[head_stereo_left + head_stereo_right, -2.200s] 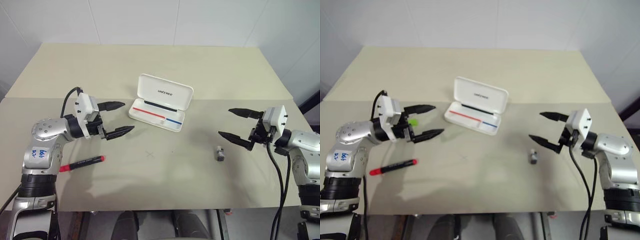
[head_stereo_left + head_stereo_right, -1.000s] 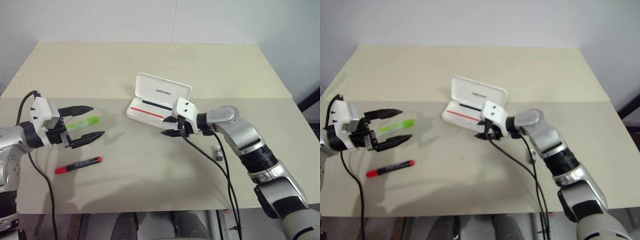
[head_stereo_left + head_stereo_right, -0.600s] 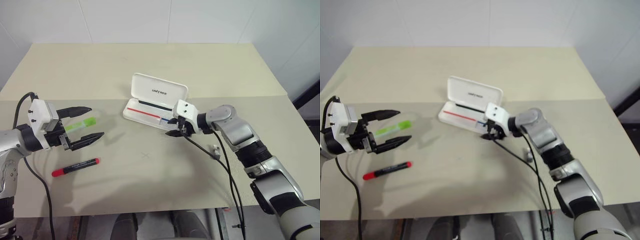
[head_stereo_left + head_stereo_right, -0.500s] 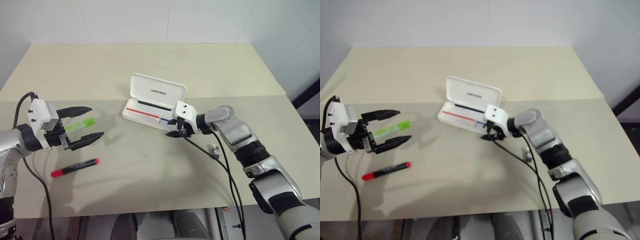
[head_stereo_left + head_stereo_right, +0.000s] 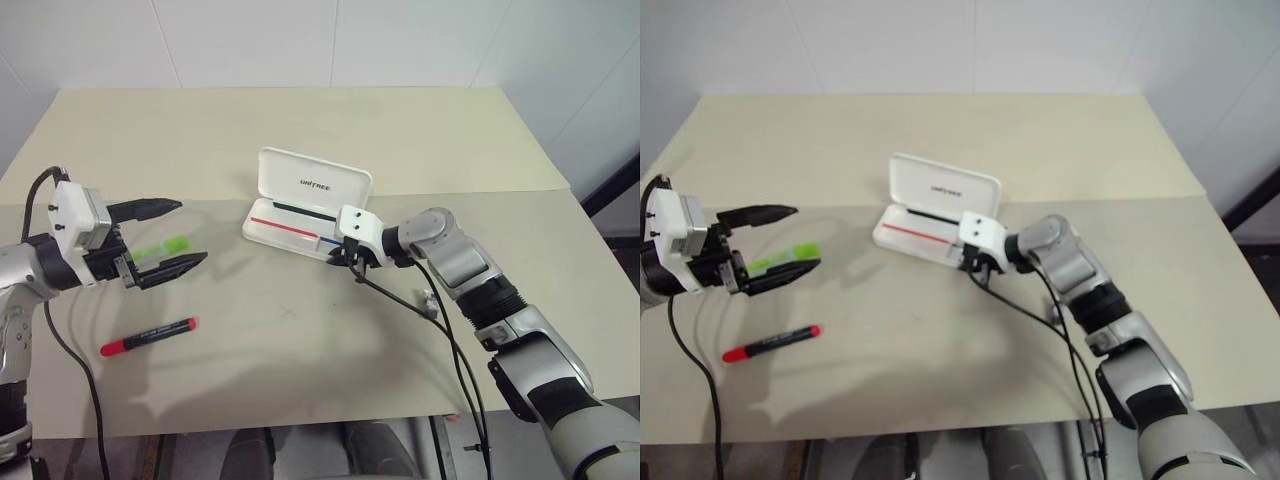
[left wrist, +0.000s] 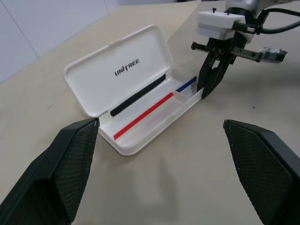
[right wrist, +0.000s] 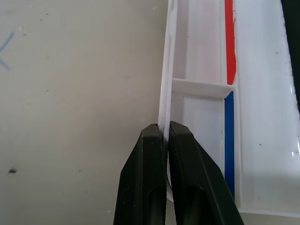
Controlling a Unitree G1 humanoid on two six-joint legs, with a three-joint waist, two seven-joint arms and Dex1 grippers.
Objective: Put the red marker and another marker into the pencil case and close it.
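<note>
The white pencil case lies open mid-table, lid upright, with a red-and-blue stripe in its tray. My right gripper is shut on the tray's front wall near its right end; in the right wrist view one finger is outside the wall and the other inside. The red marker lies on the table at the left front. The light green marker lies further back. My left gripper is open, level, above the green marker and apart from it.
A small dark grey stubby object lies on the table right of the case, under my right forearm. A black cable hangs from my right wrist across the table. A faint cross mark sits in the open table middle.
My right arm swung in from the right side to the case's front wall, and its fingers shut on the wall. My left gripper drew back left, still above the green marker, staying open.
</note>
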